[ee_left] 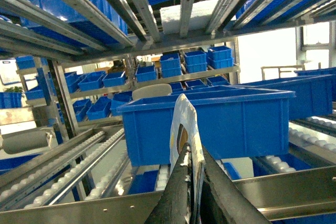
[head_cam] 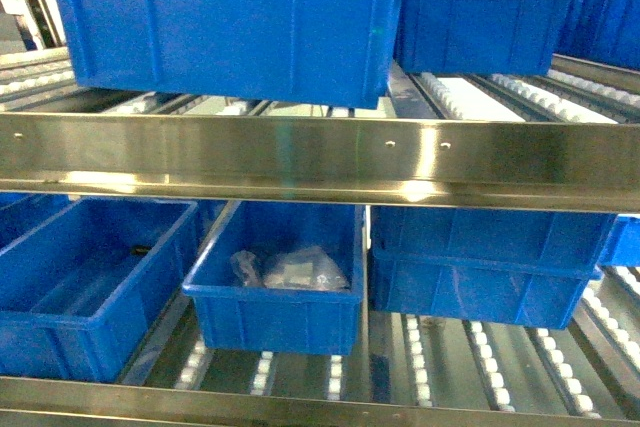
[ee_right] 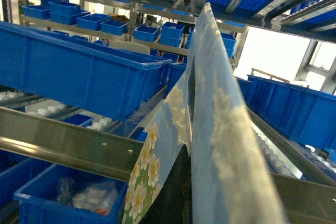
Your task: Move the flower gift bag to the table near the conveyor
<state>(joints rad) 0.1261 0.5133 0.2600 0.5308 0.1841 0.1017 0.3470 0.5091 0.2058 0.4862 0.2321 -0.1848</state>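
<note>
While the flower gift bag (ee_right: pixel 210 129) is gripped by the closed left hand (ee_left: pixel 190 182) and apparently the right, up by the conveyor (head_cam: pixel 320 162), no table is seen, so placement remains undone.

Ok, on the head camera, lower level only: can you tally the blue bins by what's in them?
Holding clear-wrapped packets: 1, the middle bin
Holding only a small dark item: 1, the left bin
Inside hidden: 2, the upper stacked bin on the lower stacked bin, at right
Total: 4, leaving out slivers cut off at the frame edges.
</note>
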